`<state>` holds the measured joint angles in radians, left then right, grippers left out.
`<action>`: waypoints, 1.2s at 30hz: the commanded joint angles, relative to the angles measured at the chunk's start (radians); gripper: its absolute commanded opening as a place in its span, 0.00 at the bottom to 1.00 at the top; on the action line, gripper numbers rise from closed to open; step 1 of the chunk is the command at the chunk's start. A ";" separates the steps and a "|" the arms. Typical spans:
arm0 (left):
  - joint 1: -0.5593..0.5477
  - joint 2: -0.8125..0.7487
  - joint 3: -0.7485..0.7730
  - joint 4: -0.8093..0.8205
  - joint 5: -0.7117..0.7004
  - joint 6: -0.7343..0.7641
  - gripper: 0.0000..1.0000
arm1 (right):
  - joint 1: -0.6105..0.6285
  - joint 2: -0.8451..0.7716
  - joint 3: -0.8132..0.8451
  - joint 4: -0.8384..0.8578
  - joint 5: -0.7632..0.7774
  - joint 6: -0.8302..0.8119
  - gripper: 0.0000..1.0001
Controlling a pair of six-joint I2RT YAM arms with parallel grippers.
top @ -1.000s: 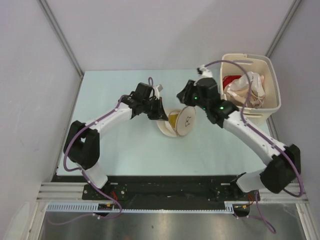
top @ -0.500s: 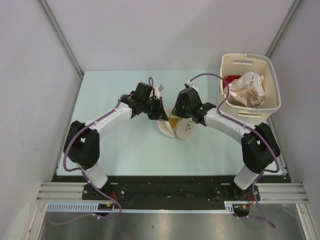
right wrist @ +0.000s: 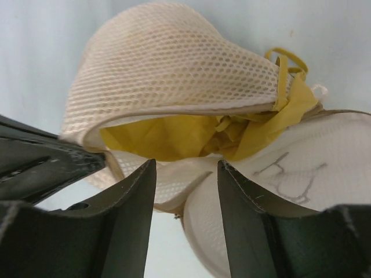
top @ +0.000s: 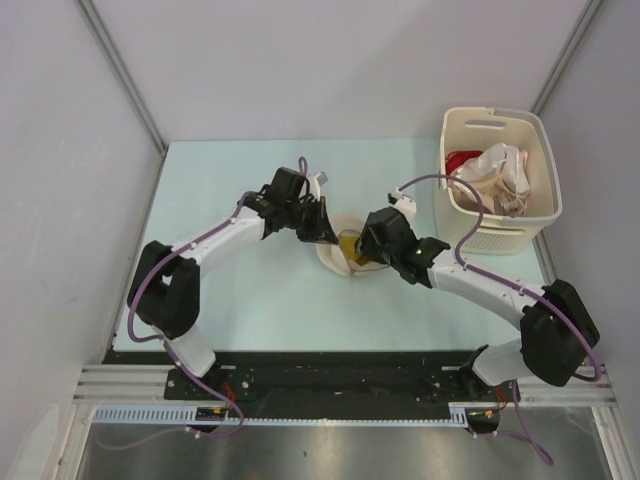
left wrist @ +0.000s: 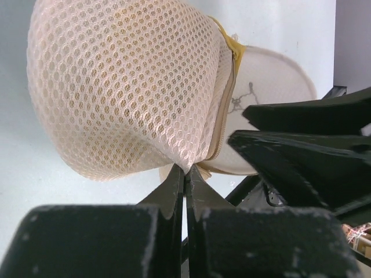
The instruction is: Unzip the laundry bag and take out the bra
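Note:
The round cream laundry bag [top: 335, 255] lies open at mid-table, its mesh half [left wrist: 127, 87] lifted off the printed half [right wrist: 301, 174]. The mustard-yellow bra [right wrist: 191, 136] shows inside the gap, with a strap loop spilling out at the hinge side; it also shows in the top view [top: 349, 243]. My left gripper [left wrist: 185, 174] is shut on the bag's mesh rim and holds that half up. My right gripper [right wrist: 185, 168] is open, its fingers just in front of the bag's mouth, close below the bra and not touching it.
A cream plastic basket [top: 540, 215] stands at the back right, holding a pale strappy garment [top: 500, 175] and a red cloth [top: 458, 160]. Grey walls enclose the pale table [top: 230, 310] on three sides.
My right arm has come down to the bag's mouth, and its gripper now faces the yellow bra. The left gripper has held still on the rim.

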<state>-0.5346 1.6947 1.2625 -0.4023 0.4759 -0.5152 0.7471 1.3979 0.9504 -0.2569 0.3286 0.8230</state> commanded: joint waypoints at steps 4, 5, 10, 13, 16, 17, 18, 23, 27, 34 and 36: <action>-0.004 -0.030 0.005 0.026 0.029 0.010 0.01 | 0.025 0.075 -0.010 0.051 0.033 0.035 0.53; -0.002 -0.032 0.003 0.025 0.027 0.009 0.00 | 0.018 0.085 -0.009 0.073 0.021 0.031 0.55; -0.004 -0.036 -0.003 0.031 0.038 0.004 0.00 | -0.078 0.194 -0.010 0.123 -0.046 0.031 0.62; -0.007 -0.040 -0.003 0.031 0.046 0.006 0.01 | -0.117 0.228 -0.009 0.146 -0.094 0.027 0.65; -0.008 -0.041 -0.003 0.034 0.052 0.004 0.00 | -0.130 0.249 -0.009 0.191 -0.125 0.019 0.68; -0.008 -0.041 -0.003 0.037 0.056 0.004 0.00 | -0.143 0.269 -0.009 0.226 -0.150 0.019 0.68; -0.010 -0.037 -0.002 0.036 0.059 0.004 0.00 | -0.146 0.280 -0.010 0.243 -0.166 0.022 0.70; -0.016 -0.017 0.003 0.025 0.070 0.012 0.00 | -0.150 0.334 -0.010 0.393 -0.281 0.033 0.72; -0.019 -0.015 -0.002 0.023 0.064 0.009 0.00 | -0.135 0.337 -0.009 0.435 -0.298 0.036 0.43; -0.018 -0.020 0.008 -0.012 0.017 0.033 0.00 | -0.127 0.195 -0.010 0.306 -0.263 -0.011 0.00; -0.016 -0.018 0.014 -0.024 -0.005 0.043 0.00 | -0.121 0.121 -0.009 0.263 -0.269 -0.041 0.00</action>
<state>-0.5480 1.6943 1.2621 -0.3988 0.4995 -0.5137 0.6144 1.6711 0.9360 0.0563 0.0555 0.8333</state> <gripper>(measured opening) 0.007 0.022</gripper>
